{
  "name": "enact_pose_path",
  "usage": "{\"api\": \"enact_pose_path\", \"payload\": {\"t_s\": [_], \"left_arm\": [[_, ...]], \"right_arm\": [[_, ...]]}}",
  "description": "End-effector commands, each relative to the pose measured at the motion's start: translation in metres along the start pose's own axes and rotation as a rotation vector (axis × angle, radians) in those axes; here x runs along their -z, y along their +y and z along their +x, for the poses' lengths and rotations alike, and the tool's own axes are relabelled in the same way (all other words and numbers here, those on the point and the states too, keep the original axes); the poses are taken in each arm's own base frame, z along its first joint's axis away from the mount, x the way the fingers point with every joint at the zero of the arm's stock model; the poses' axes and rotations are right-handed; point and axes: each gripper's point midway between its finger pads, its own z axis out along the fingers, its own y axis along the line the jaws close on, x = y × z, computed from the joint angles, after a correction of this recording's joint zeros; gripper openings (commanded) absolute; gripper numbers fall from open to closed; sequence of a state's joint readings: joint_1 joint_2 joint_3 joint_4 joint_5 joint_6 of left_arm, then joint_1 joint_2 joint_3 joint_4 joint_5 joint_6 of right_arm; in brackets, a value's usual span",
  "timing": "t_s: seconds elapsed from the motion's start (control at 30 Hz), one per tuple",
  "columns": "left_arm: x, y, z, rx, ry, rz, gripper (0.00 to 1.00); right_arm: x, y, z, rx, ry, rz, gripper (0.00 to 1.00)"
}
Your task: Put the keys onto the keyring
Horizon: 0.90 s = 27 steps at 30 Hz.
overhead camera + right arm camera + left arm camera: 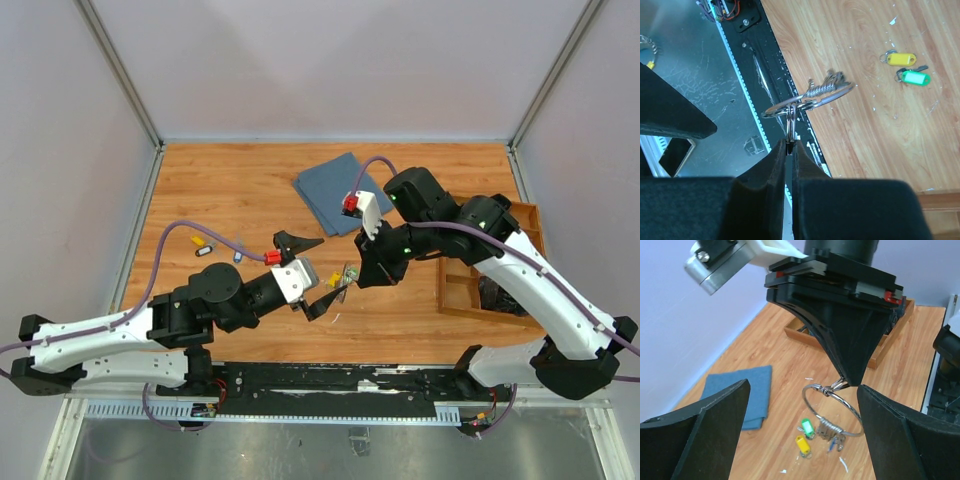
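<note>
Top view: the right gripper [353,272], clamped on the keyring [346,279], holds it aloft between the wide-apart fingers of the left gripper [318,275], probably presenting it for threading. Left wrist view: a green-tagged key [807,428] and a yellow-tagged key [801,444] lie on the table [785,390] beneath. Right wrist view: the jaws pinch only the ring's small link, leaving the hoop free.

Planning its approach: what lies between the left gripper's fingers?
In the left wrist view, the keyring, pinched by the right gripper, appears between the left gripper's fingers; a green key and yellow key lie on the table beyond.
</note>
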<state>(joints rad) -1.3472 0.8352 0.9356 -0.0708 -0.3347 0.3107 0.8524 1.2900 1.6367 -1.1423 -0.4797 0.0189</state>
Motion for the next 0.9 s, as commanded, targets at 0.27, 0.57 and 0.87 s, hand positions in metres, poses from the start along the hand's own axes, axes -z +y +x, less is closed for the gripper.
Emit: {"api": "enact_pose_path", "payload": {"t_s": [0.27,0.57,0.87], "left_arm": [[-0.008,-0.013,-0.018,-0.158,-0.034,0.025,0.96],[-0.011,-0.042,0.007,-0.303,0.069,0.084,0.72],[-0.011,-0.041,0.028,-0.444,0.113,0.021,0.72]], "right_arm": [[0.015,0.014,-0.007,-0.089,-0.03,-0.053,0.01],[0.018,0.018,-0.003,-0.095,-0.023,-0.063,0.01],[0.018,0.022,-0.001,-0.101,-0.021,-0.084,0.01]]}}
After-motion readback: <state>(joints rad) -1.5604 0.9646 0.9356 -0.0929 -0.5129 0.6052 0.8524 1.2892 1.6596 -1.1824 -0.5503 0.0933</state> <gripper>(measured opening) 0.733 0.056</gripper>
